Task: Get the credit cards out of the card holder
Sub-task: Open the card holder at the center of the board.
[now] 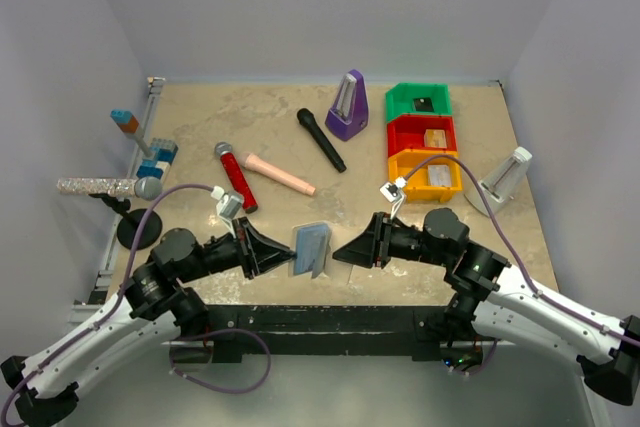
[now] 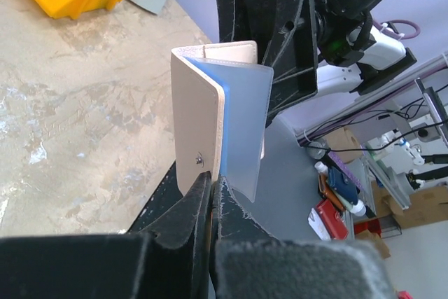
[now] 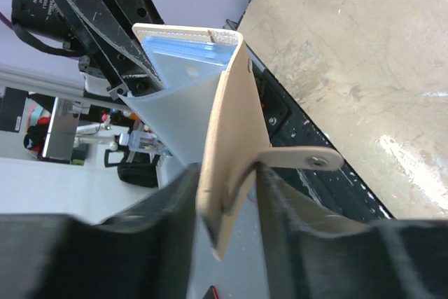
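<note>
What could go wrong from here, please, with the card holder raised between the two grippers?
The left gripper pinches only a thin corner of the card holder, so it may twist or slip. The jaws of the right gripper stand apart around its tan cover; near the front edge of the table, a dropped holder could fall off.

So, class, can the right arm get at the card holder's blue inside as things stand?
Probably not yet. The right gripper straddles one tan flap of the card holder, jaws apart, and the left gripper is shut on the other flap. The blue inside lies in the narrow V between the flaps.
</note>
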Robot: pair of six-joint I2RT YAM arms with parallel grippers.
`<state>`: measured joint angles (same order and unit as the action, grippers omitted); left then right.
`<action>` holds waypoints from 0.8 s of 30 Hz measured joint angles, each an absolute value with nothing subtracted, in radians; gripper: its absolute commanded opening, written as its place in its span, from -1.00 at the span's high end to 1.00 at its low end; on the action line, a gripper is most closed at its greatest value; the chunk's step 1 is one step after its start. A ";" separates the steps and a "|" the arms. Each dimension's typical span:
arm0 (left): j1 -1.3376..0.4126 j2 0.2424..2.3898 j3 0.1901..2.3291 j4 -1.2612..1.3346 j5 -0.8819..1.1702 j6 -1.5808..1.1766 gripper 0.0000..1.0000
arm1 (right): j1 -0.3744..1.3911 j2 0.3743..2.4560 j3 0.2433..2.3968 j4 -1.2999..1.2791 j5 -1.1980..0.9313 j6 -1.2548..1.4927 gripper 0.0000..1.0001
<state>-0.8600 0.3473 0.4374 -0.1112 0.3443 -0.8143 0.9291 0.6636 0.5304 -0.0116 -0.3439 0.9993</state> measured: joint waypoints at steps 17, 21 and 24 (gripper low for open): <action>-0.860 0.412 0.553 -0.265 0.325 -0.774 1.00 | 0.929 0.717 0.561 -0.012 -0.358 0.979 -0.98; -0.860 0.412 0.553 -0.273 0.318 -0.774 1.00 | 0.929 0.721 0.575 -0.013 -0.358 0.975 -0.98; -0.860 0.412 0.553 -0.272 0.316 -0.775 1.00 | 0.929 0.742 0.622 -0.061 -0.356 0.960 -0.91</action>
<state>-0.8600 0.4122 0.5526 -0.2722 0.3164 -0.7746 0.9291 0.7422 0.6224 -0.0608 -0.3565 0.9600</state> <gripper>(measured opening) 0.029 0.986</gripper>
